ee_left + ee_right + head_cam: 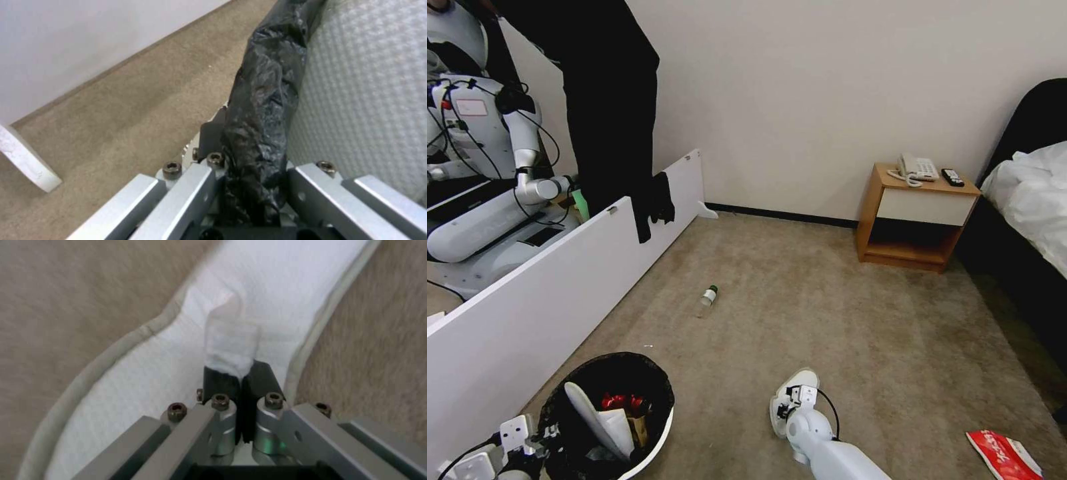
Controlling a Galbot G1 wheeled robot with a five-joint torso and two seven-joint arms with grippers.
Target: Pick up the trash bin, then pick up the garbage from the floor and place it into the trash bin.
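Note:
The trash bin (659,437), white with a crinkled black bag over its rim, stands at the lower left and holds a white slipper, red wrappers and brown paper. My left gripper (544,437) is shut on its near rim; the left wrist view shows the fingers clamping the bagged rim (260,110) beside the bin's white wall (365,100). On the carpet lies a white slipper (790,387), and my right gripper (794,402) is shut on a pinch of its fabric (231,340). A green-capped bottle (709,295) lies mid-floor. A red packet (1004,455) lies at the lower right.
A long white board (527,300) runs along the left with a black cloth (654,200) draped over it; another robot (480,167) stands behind it. A wooden nightstand (917,213) with a phone sits by the wall, and a bed (1027,193) is at the right.

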